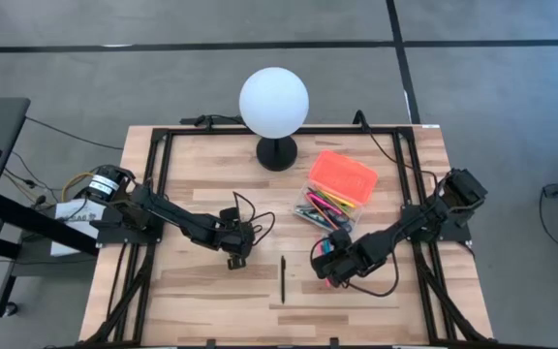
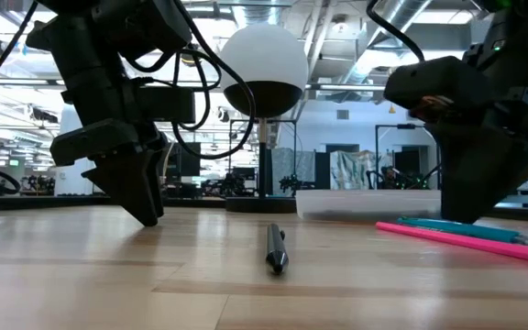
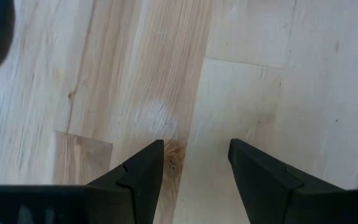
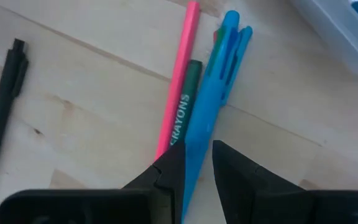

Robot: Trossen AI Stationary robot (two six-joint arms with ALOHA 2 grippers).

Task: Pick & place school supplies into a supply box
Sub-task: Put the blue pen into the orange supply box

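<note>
Fingers of the right gripper close narrowly on a blue pen, its length running straight ahead between them at lower right of centre, box just above; left gripper open, empty.

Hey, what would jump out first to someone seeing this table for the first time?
Probably the white globe lamp at the table's far edge, then the supply box with its bright orange lid just right of it, pens inside. Nearer, the right end effector straddles a blue pen; a black pen lies alone mid-table.
</note>
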